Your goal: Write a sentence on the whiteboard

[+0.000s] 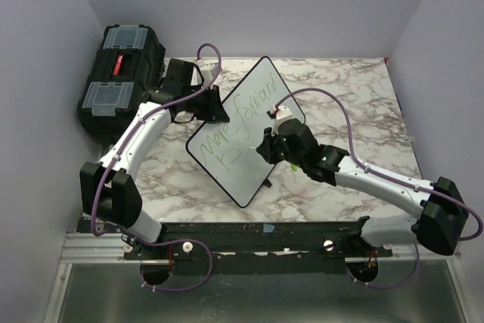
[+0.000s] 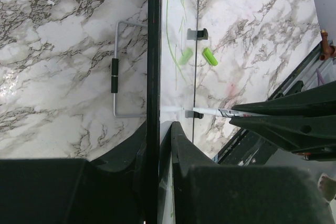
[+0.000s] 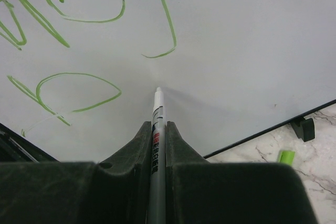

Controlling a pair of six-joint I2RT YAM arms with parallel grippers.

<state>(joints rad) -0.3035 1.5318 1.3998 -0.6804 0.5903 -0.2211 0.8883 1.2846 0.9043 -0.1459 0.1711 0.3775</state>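
Note:
The whiteboard (image 1: 246, 179) stands tilted on the marble table, and my left gripper (image 1: 215, 108) is shut on its upper left rim. In the left wrist view the black rim (image 2: 154, 51) runs straight between my left gripper's (image 2: 160, 127) fingers. The sentence (image 1: 243, 113) shows as green handwriting across the board, with a few strokes (image 3: 79, 85) of a second line below. My right gripper (image 3: 158, 127) is shut on a white marker (image 3: 157, 145). Its tip sits at the board's white face (image 3: 236, 51), just right of those lower strokes.
A black toolbox (image 1: 121, 73) with clear lid compartments stands at the back left. A green marker cap (image 3: 286, 156) lies on the table beyond the board's lower edge. The board's wire stand (image 2: 115, 74) sticks out behind it. Grey walls close in on the left, back and right.

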